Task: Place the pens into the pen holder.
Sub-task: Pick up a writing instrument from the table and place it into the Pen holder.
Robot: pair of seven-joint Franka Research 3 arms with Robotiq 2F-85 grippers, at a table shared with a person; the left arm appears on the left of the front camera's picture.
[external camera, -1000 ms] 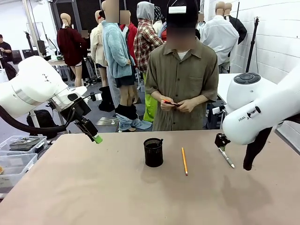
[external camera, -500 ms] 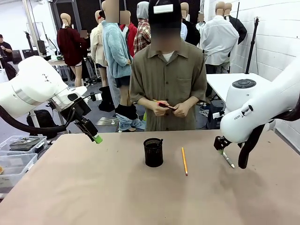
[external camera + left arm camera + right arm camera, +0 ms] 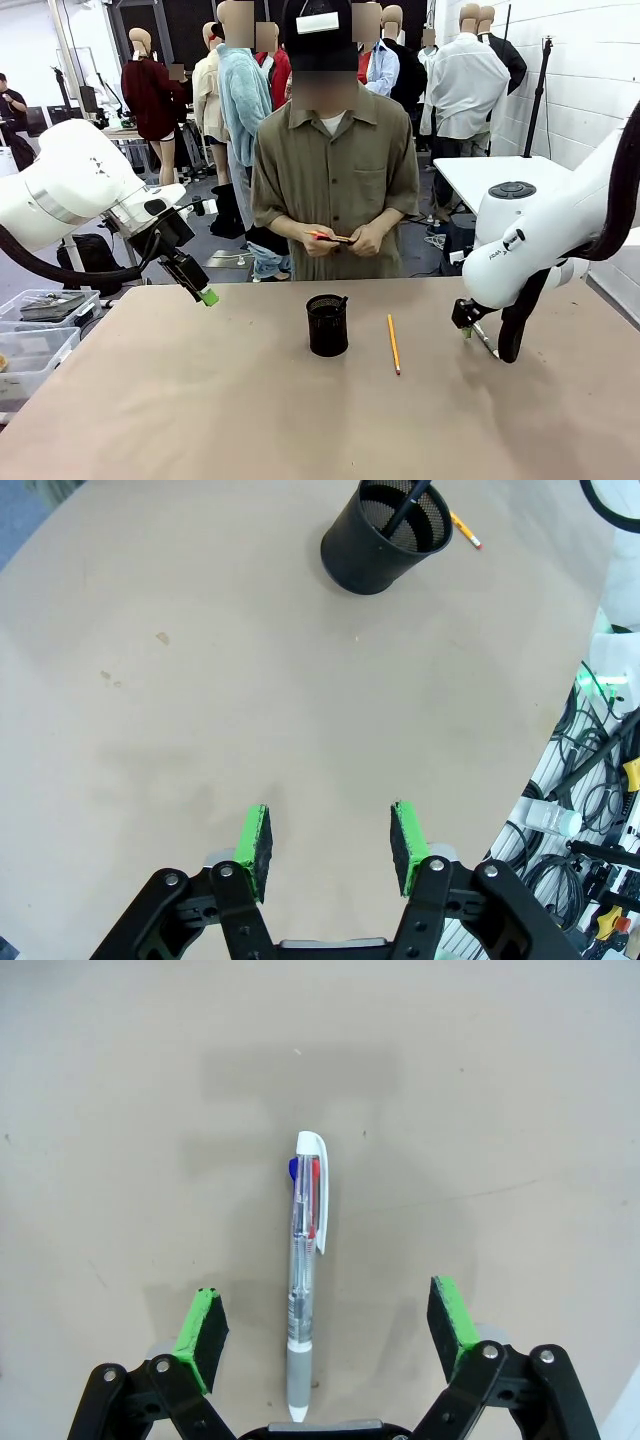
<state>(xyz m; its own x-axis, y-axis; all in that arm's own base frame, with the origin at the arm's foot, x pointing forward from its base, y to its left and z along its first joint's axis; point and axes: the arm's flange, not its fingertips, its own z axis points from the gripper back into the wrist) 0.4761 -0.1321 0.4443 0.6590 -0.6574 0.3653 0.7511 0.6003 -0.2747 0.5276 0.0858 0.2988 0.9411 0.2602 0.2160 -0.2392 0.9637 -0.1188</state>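
Jaws on right wide open, astride clear pen [image 3: 304, 1290] on table [image 3: 520, 1100]; left jaws open, empty.

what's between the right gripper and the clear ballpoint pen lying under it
Nothing visible. The clear plastic ballpoint pen with a white clip lies on the bare tan table, between the open green-padded fingers of the right gripper.

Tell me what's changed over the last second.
The right pincer eased down and slightly left over the clear pen, open, nothing gripped. The person shifted to the robot's left, orange pen in hand. The left pincer, pen holder and pencil stayed put.
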